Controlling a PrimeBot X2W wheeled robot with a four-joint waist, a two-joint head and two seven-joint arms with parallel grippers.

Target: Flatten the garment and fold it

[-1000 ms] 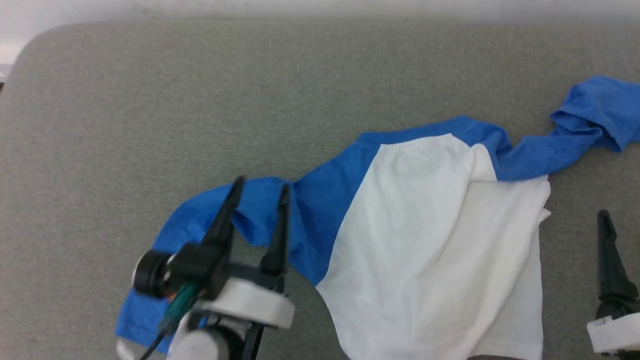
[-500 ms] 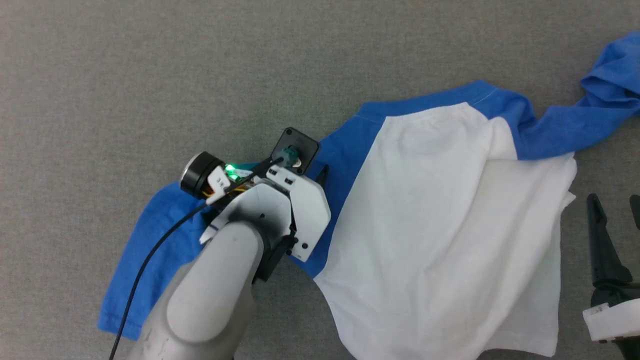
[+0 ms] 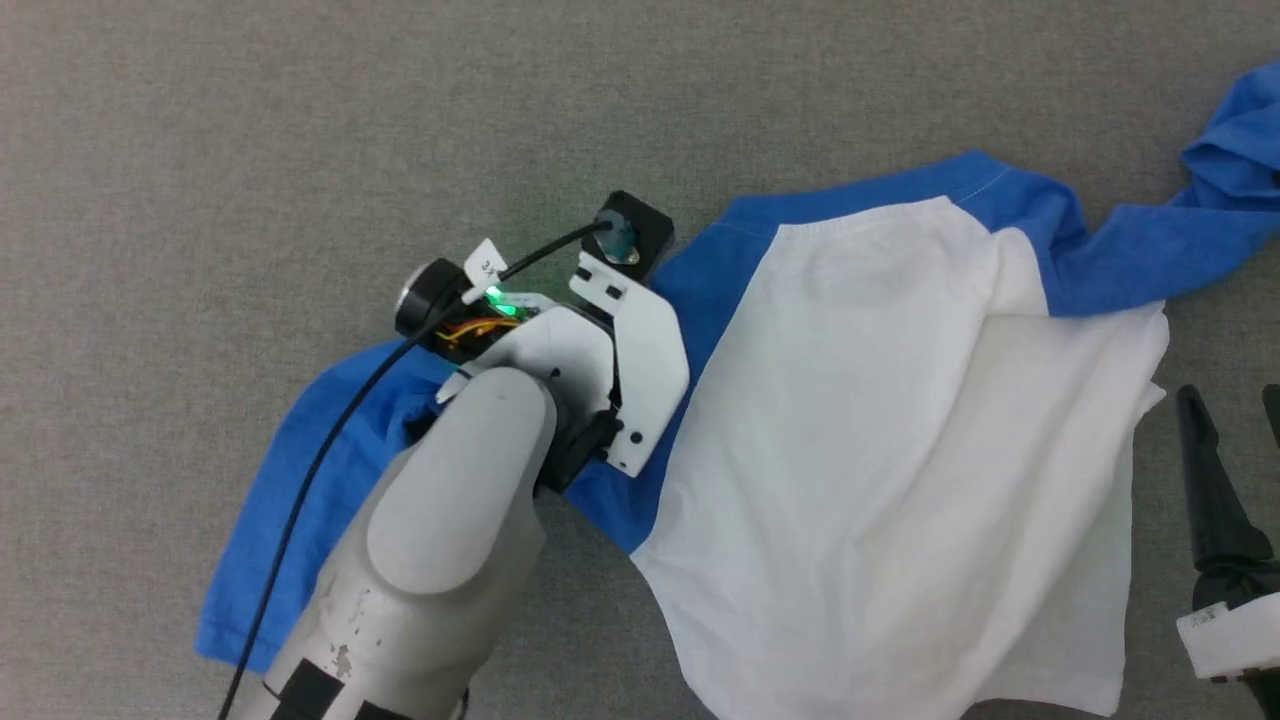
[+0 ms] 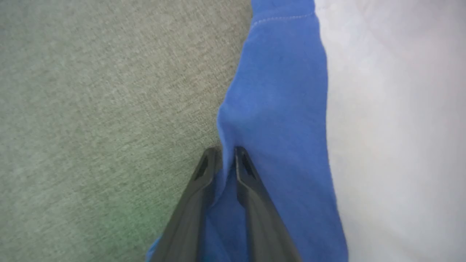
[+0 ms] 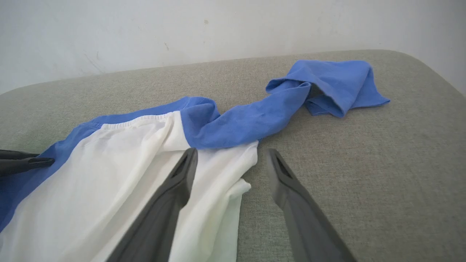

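Note:
The garment [image 3: 880, 420], white in the body with royal-blue sleeves, lies rumpled across a grey padded surface. Its left sleeve [image 3: 300, 470] runs toward the lower left and the right sleeve [image 3: 1220, 220] lies bunched at the far right. My left arm's wrist [image 3: 600, 350] is pressed down over the left sleeve near the shoulder, hiding the fingers in the head view. In the left wrist view the left gripper [image 4: 224, 151] is closing on a raised fold of blue cloth [image 4: 276, 91]. The right gripper [image 5: 232, 151] is open, well above the surface to the right of the garment's white side edge [image 5: 233, 189], holding nothing.
The grey padded surface [image 3: 250, 150] extends far to the left and beyond the garment. In the right wrist view a pale wall [image 5: 182, 29] rises behind its rounded far edge. My left gripper's fingers [image 5: 22, 162] show at that view's left edge.
The head camera has tilted down. My left arm has come down onto the blue sleeve and its fingers are closing on a fold. The right gripper stays open but has moved lower.

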